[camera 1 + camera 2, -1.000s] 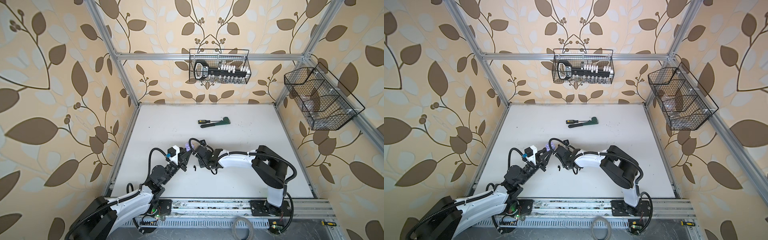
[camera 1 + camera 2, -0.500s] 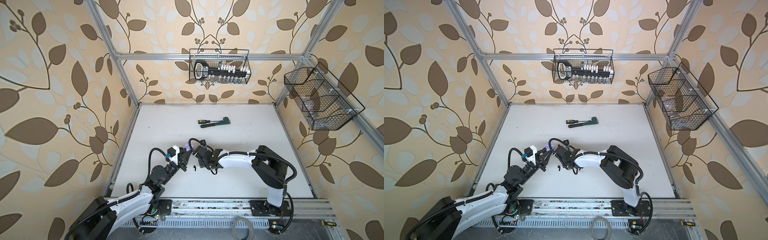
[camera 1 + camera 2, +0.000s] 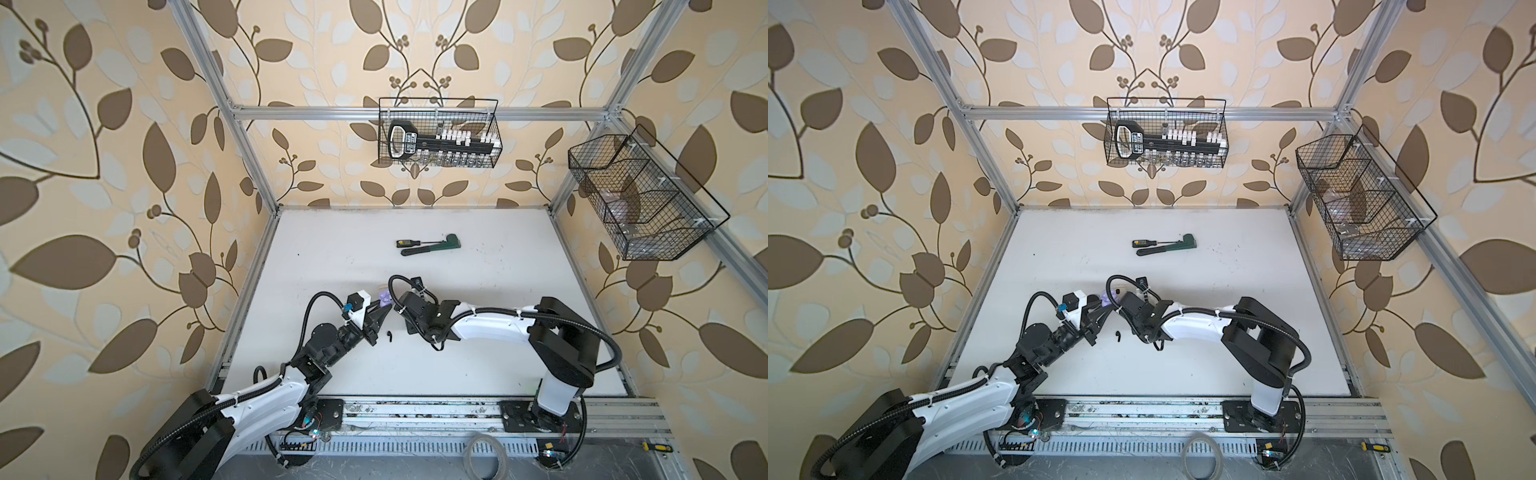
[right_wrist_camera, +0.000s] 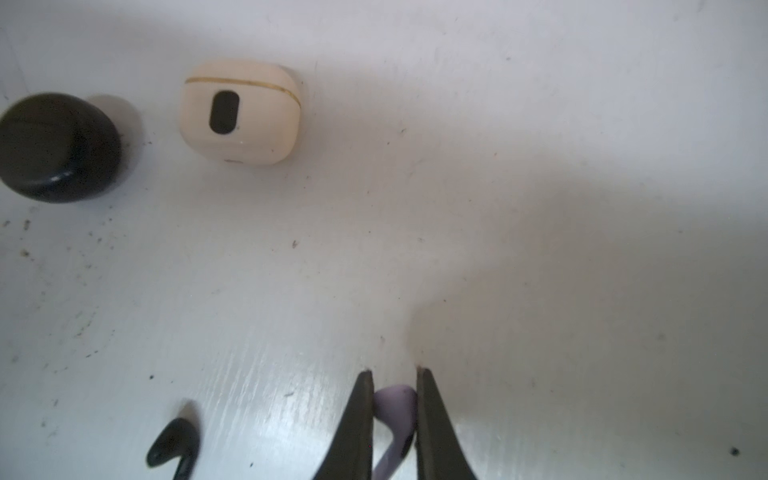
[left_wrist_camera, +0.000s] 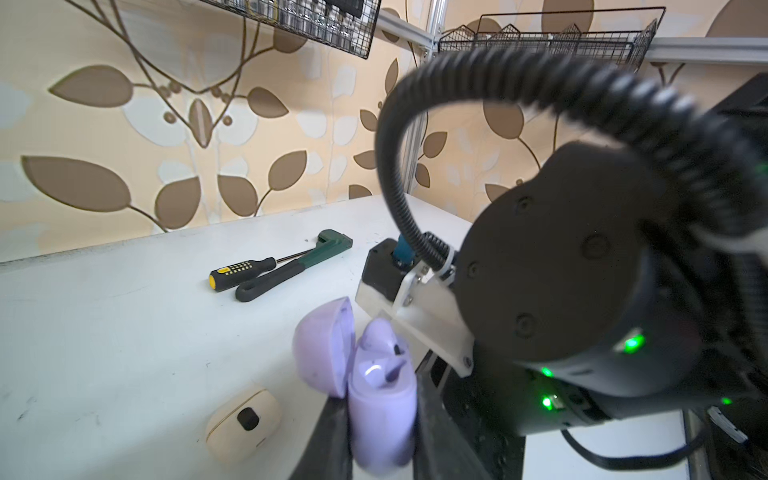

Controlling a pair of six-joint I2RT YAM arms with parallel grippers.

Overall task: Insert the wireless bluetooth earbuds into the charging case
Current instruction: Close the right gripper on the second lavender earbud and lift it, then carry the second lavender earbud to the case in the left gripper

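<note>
My left gripper [image 5: 380, 399] is shut on the lavender charging case [image 5: 382, 415], held upright with its lid [image 5: 322, 345] swung open; the case shows in both top views [image 3: 385, 298] [image 3: 1106, 300]. My right gripper [image 4: 392, 372] is shut on a lavender earbud [image 4: 395, 409], low over the white table, stem trailing back between the fingers. A black earbud [image 4: 172, 446] lies loose on the table between the two arms [image 3: 389, 336] [image 3: 1118, 335]. The right arm's wrist [image 3: 415, 311] sits right next to the held case.
A closed cream case [image 4: 240, 111] [image 5: 243, 424] and a black case [image 4: 58, 145] lie on the table near the grippers. A screwdriver [image 3: 409, 242] and a green wrench [image 3: 432, 246] lie farther back. Wire baskets hang on the back wall [image 3: 438, 139] and right wall [image 3: 640, 199].
My right gripper's jaws have drawn in onto the lavender earbud. Both arms have shifted a little to the right, and the left keeps its hold on the case.
</note>
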